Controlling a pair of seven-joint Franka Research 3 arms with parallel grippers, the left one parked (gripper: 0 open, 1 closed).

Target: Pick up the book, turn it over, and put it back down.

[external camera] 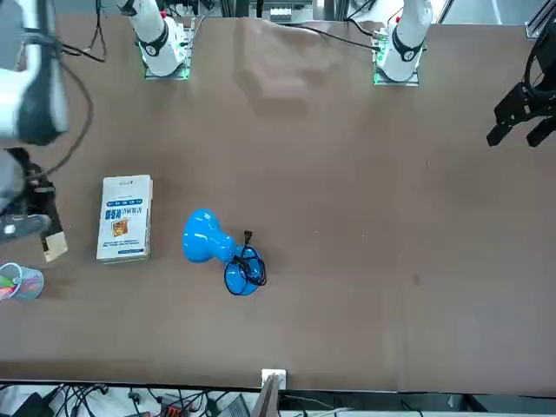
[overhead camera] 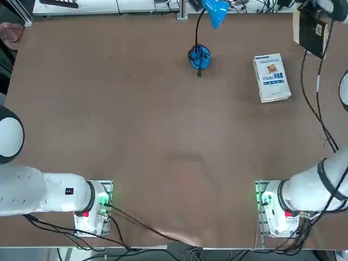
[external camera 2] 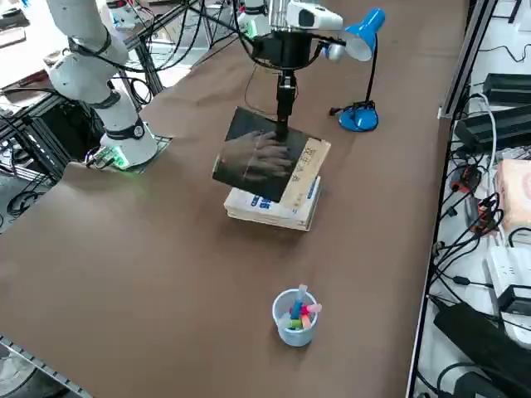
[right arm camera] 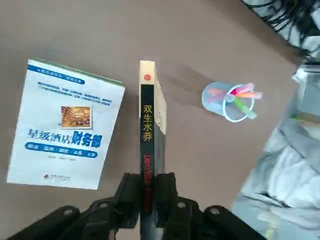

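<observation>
My right gripper [external camera 2: 282,124] hangs above the table's far right part, shut on the book [external camera 2: 259,164]. The book is lifted clear of the table and held on edge. Its dark grey cover with a pale hand-like image faces the right side camera. In the wrist view its black spine [right arm camera: 147,135] with yellow characters runs out from between the fingers [right arm camera: 131,196], and the gripper [right arm camera: 147,192] clamps it from both sides. From overhead the book [overhead camera: 311,30] shows as a dark slab at the far right corner.
A second book [overhead camera: 271,78], white with blue print, lies flat on the table just below the held one [external camera 2: 274,207]. A blue desk lamp [overhead camera: 199,57] stands at the far middle. A clear cup of coloured pens [external camera 2: 296,317] stands near the right edge.
</observation>
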